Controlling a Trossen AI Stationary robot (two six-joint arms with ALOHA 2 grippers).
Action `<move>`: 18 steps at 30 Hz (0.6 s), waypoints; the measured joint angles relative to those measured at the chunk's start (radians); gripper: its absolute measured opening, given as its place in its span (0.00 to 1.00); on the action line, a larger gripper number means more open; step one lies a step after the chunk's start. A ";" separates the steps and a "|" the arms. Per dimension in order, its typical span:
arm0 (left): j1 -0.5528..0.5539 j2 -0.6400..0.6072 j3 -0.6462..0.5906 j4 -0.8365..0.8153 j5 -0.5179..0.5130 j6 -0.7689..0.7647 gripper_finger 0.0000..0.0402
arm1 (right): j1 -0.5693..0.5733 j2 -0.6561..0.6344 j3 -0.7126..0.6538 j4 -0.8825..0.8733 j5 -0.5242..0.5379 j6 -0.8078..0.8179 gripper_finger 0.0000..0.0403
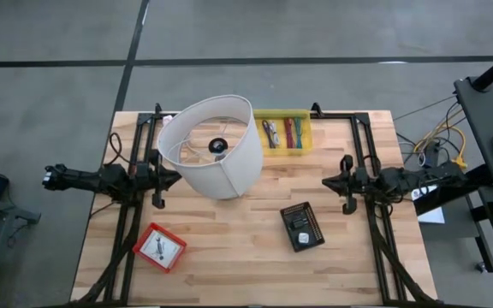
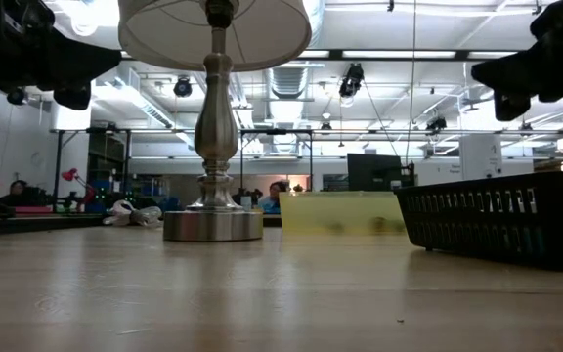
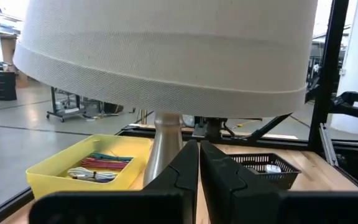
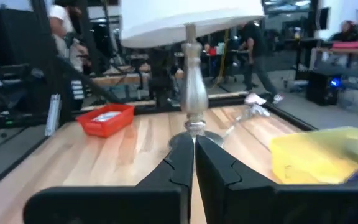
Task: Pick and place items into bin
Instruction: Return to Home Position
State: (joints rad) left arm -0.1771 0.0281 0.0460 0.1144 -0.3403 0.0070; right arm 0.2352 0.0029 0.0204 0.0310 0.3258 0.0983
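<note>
Both arms are showing matte black all over, built of chunky rounded joint housings linked by short straight segments. The left arm [image 1: 101,178] is carrying a small pale spot at its rear end. Yellow and pale cables [image 1: 442,141] are looping just behind the base of the right arm [image 1: 400,180]. The left gripper [image 3: 199,152] is presenting two dark wedge-shaped fingers [image 3: 182,171] with flat bevelled faces narrowing to blunt tips, and they are rising from a broad black crossbar [image 3: 104,208]. The right gripper [image 4: 194,146] is looking much the same, its fingers [image 4: 219,168] smooth and catching a faint sheen. From table height both arms are reading as bulky black silhouettes
</note>
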 joint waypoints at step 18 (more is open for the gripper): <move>0.000 0.002 -0.002 -0.105 0.191 -0.101 0.00 | -0.008 -0.001 0.002 -0.015 -0.046 0.040 0.02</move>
State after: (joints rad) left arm -0.1772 0.0299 0.0437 0.0093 -0.1490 -0.0937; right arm 0.2268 0.0017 0.0219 0.0158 0.2802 0.1387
